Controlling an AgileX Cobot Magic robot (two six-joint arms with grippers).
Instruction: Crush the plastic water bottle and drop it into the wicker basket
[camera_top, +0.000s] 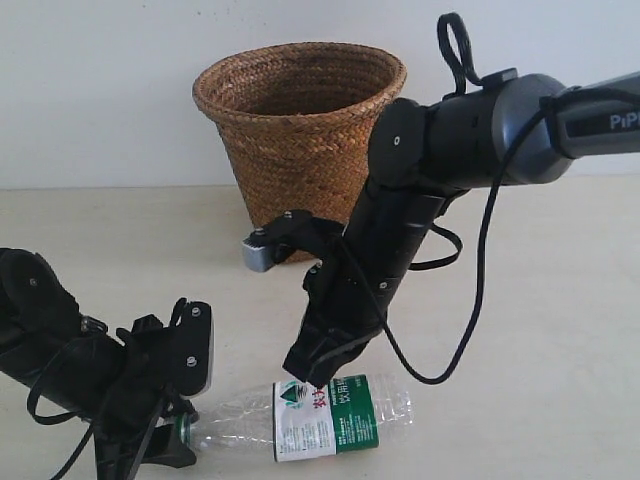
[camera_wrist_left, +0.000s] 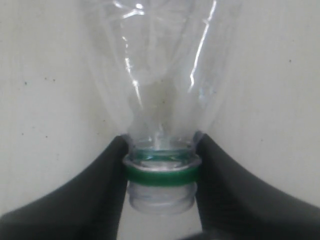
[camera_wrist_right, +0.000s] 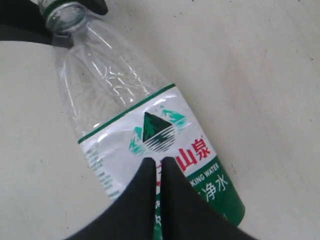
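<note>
The plastic water bottle (camera_top: 330, 415) lies on its side at the table's front edge, clear, with a white-and-green label and a green ring at its open neck; no cap shows. My left gripper (camera_top: 178, 432) is shut on the neck, its fingers (camera_wrist_left: 112, 175) pressing both sides just by the green ring of the bottle (camera_wrist_left: 160, 75). My right gripper (camera_top: 308, 378) hangs shut, with only a thin slit between its fingers, its tips at the label of the bottle (camera_wrist_right: 125, 115) near the red characters. The right gripper (camera_wrist_right: 160, 162) holds nothing. The wicker basket (camera_top: 300, 130) stands upright behind.
The right arm (camera_top: 400, 230) slants down in front of the basket's lower right side, with a loose black cable (camera_top: 470, 300) looping beside it. A white wall runs close behind the basket. The left arm (camera_top: 60, 350) lies low at the front left corner.
</note>
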